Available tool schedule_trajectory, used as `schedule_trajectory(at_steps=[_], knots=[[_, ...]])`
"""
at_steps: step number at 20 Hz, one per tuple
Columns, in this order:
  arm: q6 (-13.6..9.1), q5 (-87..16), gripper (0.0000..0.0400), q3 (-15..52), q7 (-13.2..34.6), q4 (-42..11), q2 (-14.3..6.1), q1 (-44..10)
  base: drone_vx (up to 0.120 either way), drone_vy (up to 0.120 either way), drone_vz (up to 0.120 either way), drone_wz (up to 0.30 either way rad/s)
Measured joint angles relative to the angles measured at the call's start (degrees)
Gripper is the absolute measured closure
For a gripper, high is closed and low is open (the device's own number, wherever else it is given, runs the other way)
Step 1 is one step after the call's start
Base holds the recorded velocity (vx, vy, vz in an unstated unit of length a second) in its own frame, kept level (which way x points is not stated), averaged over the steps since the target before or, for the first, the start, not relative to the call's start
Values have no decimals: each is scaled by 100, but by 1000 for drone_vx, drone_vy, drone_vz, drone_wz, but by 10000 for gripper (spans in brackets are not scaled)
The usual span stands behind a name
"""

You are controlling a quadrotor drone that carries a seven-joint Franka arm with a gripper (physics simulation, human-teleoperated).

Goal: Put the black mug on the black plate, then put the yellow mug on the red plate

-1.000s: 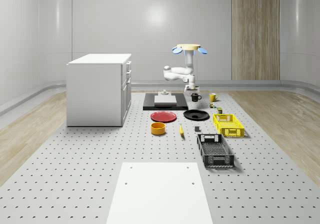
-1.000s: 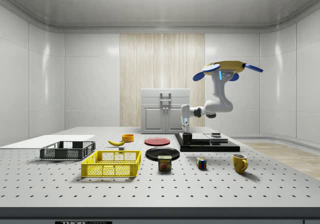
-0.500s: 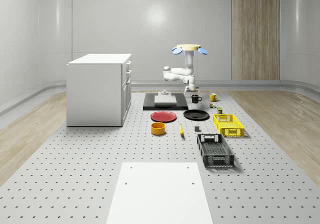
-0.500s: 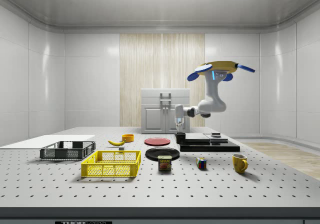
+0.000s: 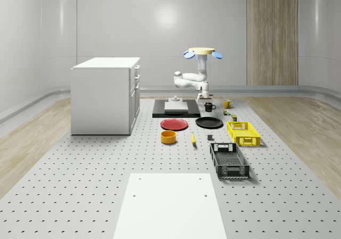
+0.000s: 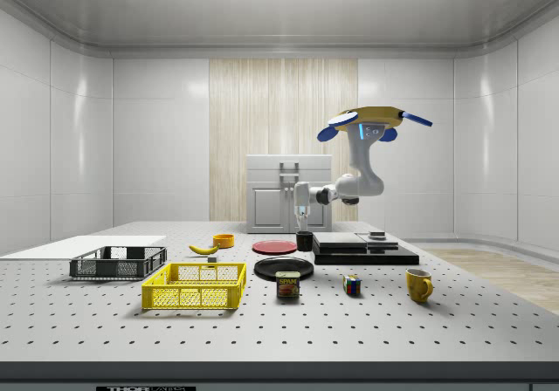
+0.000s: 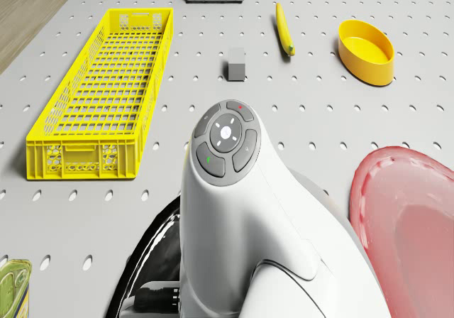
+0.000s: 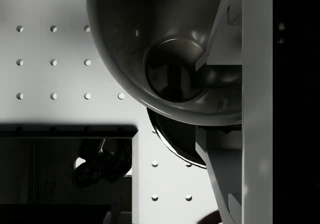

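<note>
Glossy grey walls, a wood-panelled strip (image 5: 272, 33), a white cabinet (image 5: 105, 95) on the perforated table top

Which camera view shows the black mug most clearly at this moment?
The wrist view: the black mug is seen from above, so its open inside is plain, with the gripper's fingers at its rim. In the side view and the whole-scene view it is a tiny dark shape.

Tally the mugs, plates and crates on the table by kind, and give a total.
Mugs: 2, black mug and yellow mug.
Plates: 2, red plate and black plate.
Crates: 2, yellow crate and black crate.
Total: 6.
</note>
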Motion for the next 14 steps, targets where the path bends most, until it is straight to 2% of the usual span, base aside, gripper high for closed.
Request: schedule_trajectory(at_steps=[14], knots=[[63,27,300,8,11,3,-68,-15,120,0,0,0]])
